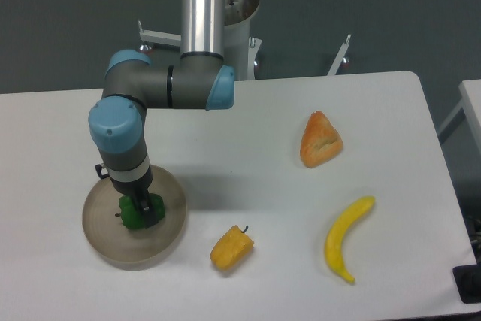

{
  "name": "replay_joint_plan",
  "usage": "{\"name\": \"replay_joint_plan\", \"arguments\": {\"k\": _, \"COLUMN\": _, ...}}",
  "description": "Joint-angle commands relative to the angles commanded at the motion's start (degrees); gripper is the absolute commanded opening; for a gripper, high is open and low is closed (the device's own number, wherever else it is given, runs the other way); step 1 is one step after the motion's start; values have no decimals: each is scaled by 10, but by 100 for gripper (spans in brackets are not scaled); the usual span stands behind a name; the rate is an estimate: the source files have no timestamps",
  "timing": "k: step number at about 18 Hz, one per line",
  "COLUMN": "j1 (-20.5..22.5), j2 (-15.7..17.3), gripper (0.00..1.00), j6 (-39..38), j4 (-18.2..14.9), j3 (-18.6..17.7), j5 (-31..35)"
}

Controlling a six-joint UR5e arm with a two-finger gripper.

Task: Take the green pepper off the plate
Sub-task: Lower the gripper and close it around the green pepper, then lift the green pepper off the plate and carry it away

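Gripper low over plate, green pepper between its fingers, jaw grip unclear, pepper partly hidden.

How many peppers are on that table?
2: the green pepper on the plate under the gripper, and a yellow-orange pepper right of it.
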Motion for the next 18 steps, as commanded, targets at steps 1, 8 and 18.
{"name": "replay_joint_plan", "arguments": {"k": 1, "j1": 0, "j2": 0, "gripper": 100, "j6": 1, "j4": 0, "j3": -1, "j5": 0}}
{"name": "replay_joint_plan", "arguments": {"k": 8, "j1": -1, "j2": -15, "gripper": 51, "j6": 2, "j4": -1, "j3": -9, "j5": 1}}
{"name": "replay_joint_plan", "arguments": {"k": 18, "j1": 122, "j2": 116, "gripper": 25, "j6": 4, "j4": -62, "j3": -5, "j5": -33}}
